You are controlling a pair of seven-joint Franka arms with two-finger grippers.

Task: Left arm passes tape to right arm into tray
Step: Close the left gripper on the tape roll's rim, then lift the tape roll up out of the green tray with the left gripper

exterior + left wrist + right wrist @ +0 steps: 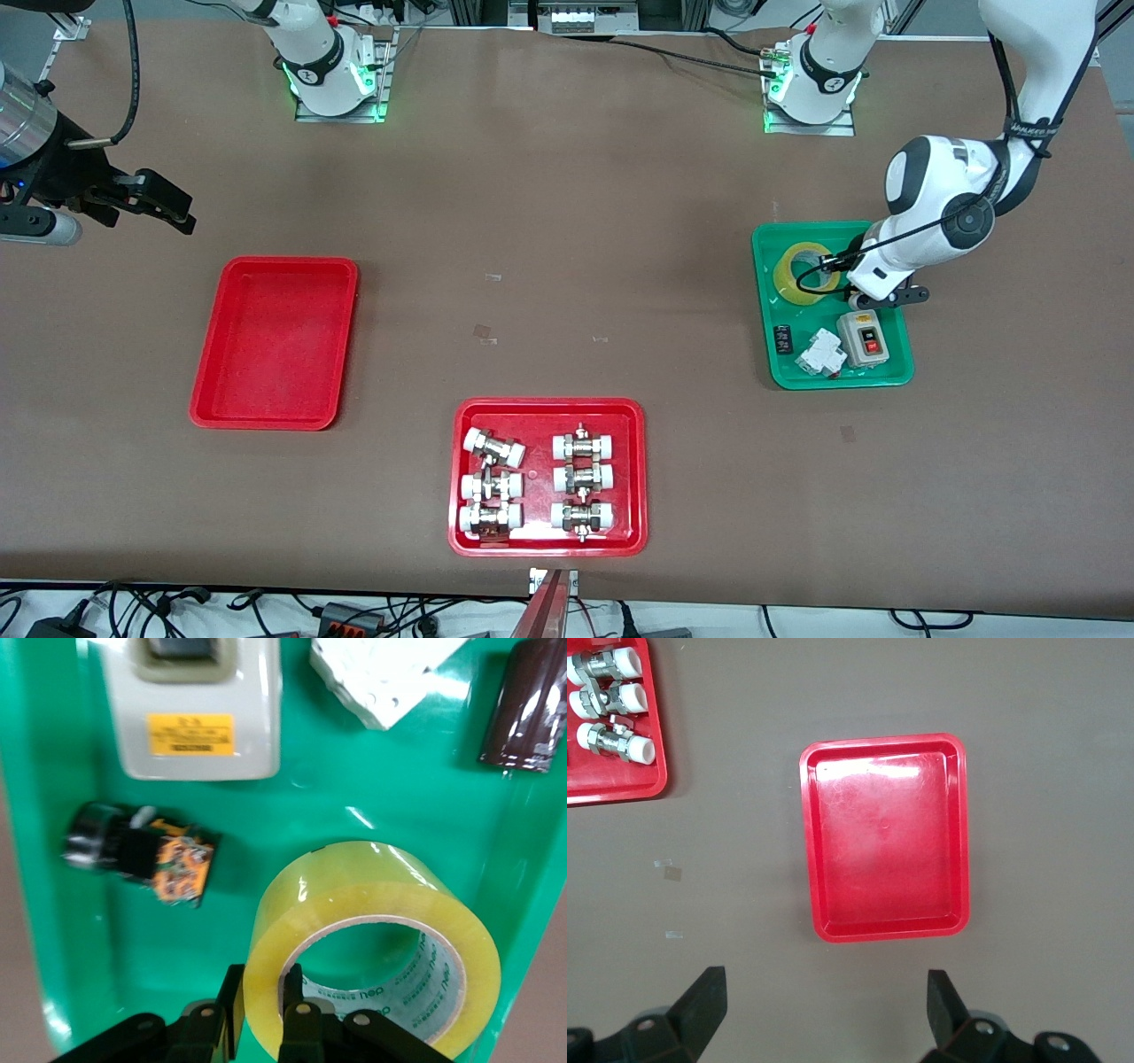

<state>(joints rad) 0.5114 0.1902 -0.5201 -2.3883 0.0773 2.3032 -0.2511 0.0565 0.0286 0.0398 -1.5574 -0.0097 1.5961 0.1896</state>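
Note:
The yellow tape [802, 275] lies flat in the green tray [833, 383] at the left arm's end of the table. My left gripper [837, 273] is down in that tray. In the left wrist view the left gripper [261, 979] grips the wall of the tape [354, 895], one finger inside the core and one outside, both against it. The plain red tray [275, 341] sits empty toward the right arm's end. My right gripper [168, 208] hangs open and empty in the air beside it; in the right wrist view the right gripper [824, 988] is wide open, with the red tray [886, 842] in sight.
The green tray also holds a grey switch box [864, 338], a white breaker [819, 353] and a small black part [782, 339]. A red tray of white-capped metal fittings [549, 408] sits near the front camera's edge of the table.

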